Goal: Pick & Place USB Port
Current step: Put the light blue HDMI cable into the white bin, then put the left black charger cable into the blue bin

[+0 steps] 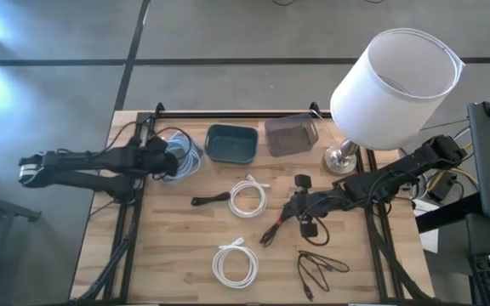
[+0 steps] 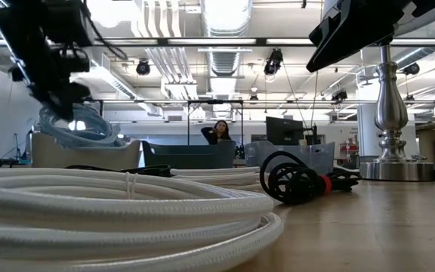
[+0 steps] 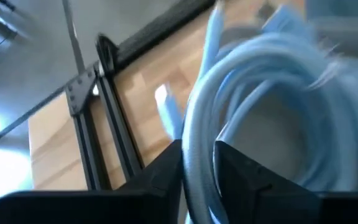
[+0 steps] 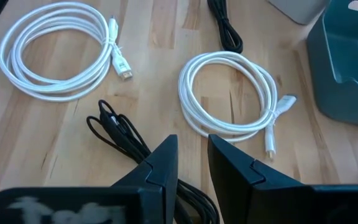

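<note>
counter (image 1: 185, 255): pale wood with visible grain, framed by black rails
light-blue cable (image 1: 184, 155): pale blue coil, gripped by the left pincer (image 3: 197, 180), itself black
near white cable (image 1: 236, 263): white coil with white plug
far white cable (image 1: 247, 197): white, same look
black cables (image 1: 320, 268): black thin loops; another black cord (image 1: 211, 200) lies nearby
dark tray (image 1: 230, 143): dark blue-grey
second tray (image 1: 291, 134): grey-brown, perhaps translucent
lamp (image 1: 395, 76): white shade, silvery base
right pincer (image 4: 191, 168): black
</note>
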You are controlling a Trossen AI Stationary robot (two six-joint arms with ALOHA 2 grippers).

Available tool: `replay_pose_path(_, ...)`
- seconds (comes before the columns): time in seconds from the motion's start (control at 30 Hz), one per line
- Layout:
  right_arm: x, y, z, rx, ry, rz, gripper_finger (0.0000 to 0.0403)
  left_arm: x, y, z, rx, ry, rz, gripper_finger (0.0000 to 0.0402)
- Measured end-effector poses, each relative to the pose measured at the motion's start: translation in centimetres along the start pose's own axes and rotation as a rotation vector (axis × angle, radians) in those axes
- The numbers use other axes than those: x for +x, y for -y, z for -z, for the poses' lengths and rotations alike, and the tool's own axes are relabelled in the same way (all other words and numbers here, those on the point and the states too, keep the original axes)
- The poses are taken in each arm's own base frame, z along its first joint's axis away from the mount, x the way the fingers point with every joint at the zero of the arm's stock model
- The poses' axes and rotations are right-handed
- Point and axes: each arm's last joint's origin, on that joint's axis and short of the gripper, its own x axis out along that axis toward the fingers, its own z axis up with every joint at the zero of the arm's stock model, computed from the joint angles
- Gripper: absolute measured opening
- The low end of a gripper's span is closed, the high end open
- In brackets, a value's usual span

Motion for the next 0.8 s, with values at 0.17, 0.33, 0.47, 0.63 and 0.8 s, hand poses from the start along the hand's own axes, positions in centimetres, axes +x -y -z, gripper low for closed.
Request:
replay_pose_path(0.17, 0.0, 0.0, 0.0, 0.0, 0.0, 0.0, 0.0087, 1.2, 0.5, 1.1, 0.01, -0.042, -0.045, 0.0136)
replay_pose_path(0.33, 0.0, 0.0, 0.0, 0.001, 0.0, 0.0, 0.0094, 1.2, 0.6, 0.9, -0.009, -0.048, -0.049, 0.0174)
replay_pose_path(0.47, 0.0, 0.0, 0.0, 0.002, 0.0, 0.0, 0.0098, 0.3, 0.7, -0.3, -0.046, -0.023, -0.018, 0.0198)
replay_pose_path(0.63, 0.0, 0.0, 0.0, 0.002, 0.0, 0.0, 0.0102, -1.2, 0.5, -2.3, -0.083, 0.022, 0.021, 0.021)
replay_pose_path(0.8, 0.0, 0.0, 0.0, -0.001, 0.0, 0.0, 0.0098, -2.8, 0.1, -4.2, -0.085, 0.067, 0.06, 0.0209)
